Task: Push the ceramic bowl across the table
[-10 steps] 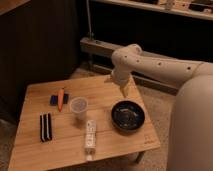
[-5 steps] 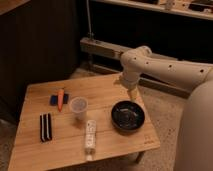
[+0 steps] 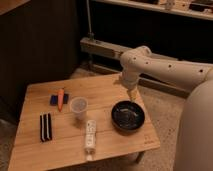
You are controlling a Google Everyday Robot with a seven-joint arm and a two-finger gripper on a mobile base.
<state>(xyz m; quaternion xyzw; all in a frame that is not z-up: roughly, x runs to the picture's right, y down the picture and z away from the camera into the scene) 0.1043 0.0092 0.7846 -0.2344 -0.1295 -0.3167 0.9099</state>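
The ceramic bowl (image 3: pixel 128 116) is wide, shallow and glossy black, and it sits on the right side of the light wooden table (image 3: pixel 102 89), close to the right edge. My white arm comes in from the right and bends down over the table. The gripper (image 3: pixel 131 95) points downward just behind the bowl's far rim. I cannot tell how far above the rim it is, or whether it touches it.
A small clear plastic cup (image 3: pixel 78 106) stands mid-table, left of the bowl. An orange carrot-like item (image 3: pixel 60 98) lies on a blue block (image 3: pixel 53 100). Two black bars (image 3: pixel 45 126) lie front left. A white remote-like object (image 3: pixel 90 135) lies near the front edge. A dark wall and metal rail stand behind.
The arm has swung to the right, from over the table's middle back to just behind the bowl's far rim. The bowl has not moved.
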